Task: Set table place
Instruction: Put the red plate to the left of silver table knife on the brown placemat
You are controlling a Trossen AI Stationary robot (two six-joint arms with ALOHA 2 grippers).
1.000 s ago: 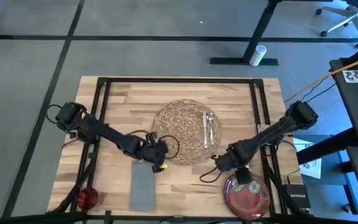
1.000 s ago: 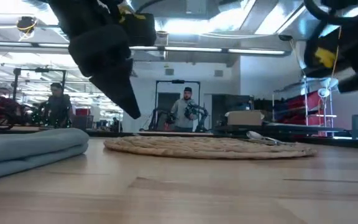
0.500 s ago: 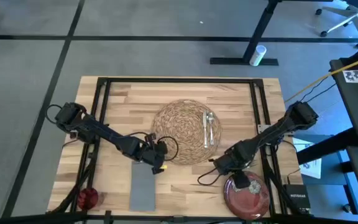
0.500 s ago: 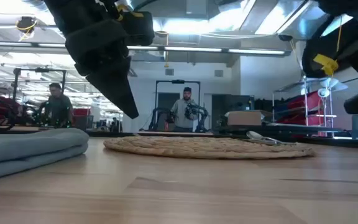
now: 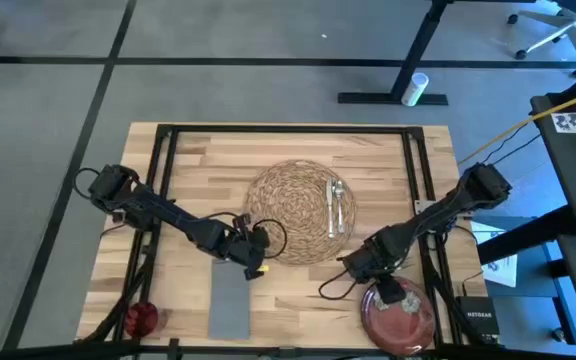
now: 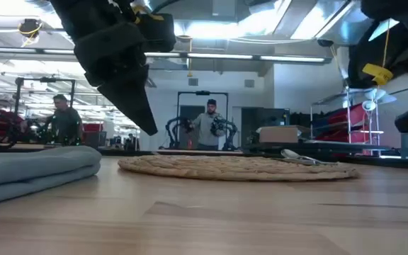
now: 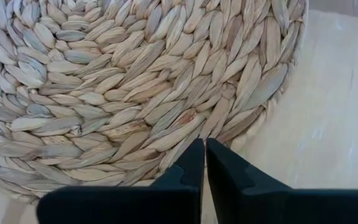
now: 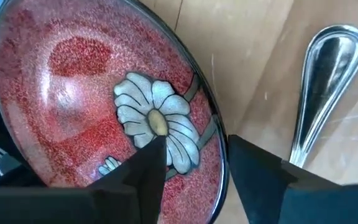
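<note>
- Table (image 5: 193,150): light butcher-block top with a thin black frame; both arms reach in over it from the sides.
- Woven straw mat (image 5: 300,211): round, lying flat near the table's centre. Silver cutlery (image 5: 335,206) lies on the mat's right part; in the low view it shows as a glint on the mat's right end (image 6: 299,156).
- Left gripper (image 5: 251,253): raised just off the near-left edge of the mat, beside the far end of the gray napkin (image 5: 229,300). In the left wrist view the two dark fingers (image 7: 191,167) are pressed together, holding nothing, tips pointing at the mat rim (image 7: 253,93).
- Napkin: a gray rectangle, flat on the near-left part of the table; in the low view it is the folded cloth at left (image 6: 34,170).
- Right gripper (image 5: 393,286): over the far rim of the dark red plate (image 5: 400,312), at the table's near-right edge.
- Right wrist view: fingers (image 8: 143,169) spread apart, straddling the plate rim (image 8: 197,124). Contact with the rim cannot be told.
- Plate bears a pale flower (image 8: 157,127).
- A silver spoon (image 8: 319,81) lies on the wood just beside the plate, apart from it.
- Small red cup (image 5: 141,318): near-left corner of the table, well apart from the mat.
- Two people (image 6: 210,127) show in the room behind.
</note>
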